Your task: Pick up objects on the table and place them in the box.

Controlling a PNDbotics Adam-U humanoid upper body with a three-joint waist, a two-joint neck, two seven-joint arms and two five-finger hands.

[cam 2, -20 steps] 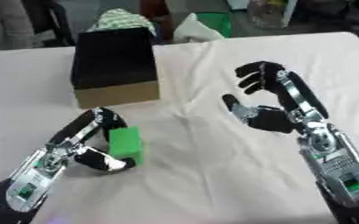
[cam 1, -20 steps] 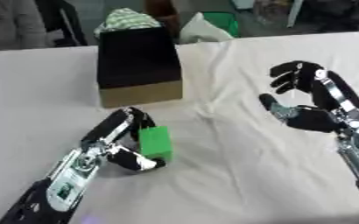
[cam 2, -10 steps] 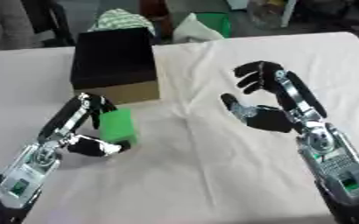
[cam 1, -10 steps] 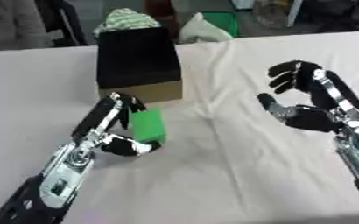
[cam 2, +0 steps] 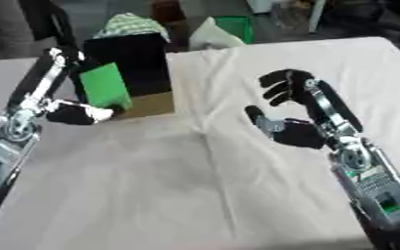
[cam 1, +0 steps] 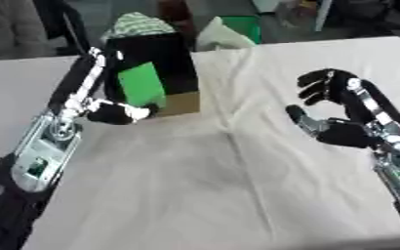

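Left hand (cam 1: 110, 110), in the frame's upper left, grasps my green block (cam 1: 141, 84), held tilted in the air above the near edge of the box (cam 1: 156, 51); the opening lies just beyond and below. My right hand (cam 1: 344, 124) hangs released over the counter (cam 1: 237, 185), farther from the box.

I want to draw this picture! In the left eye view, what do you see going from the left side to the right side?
Left hand → green block it holds, in front of the box → bare white tablecloth → right hand, held open above the table.
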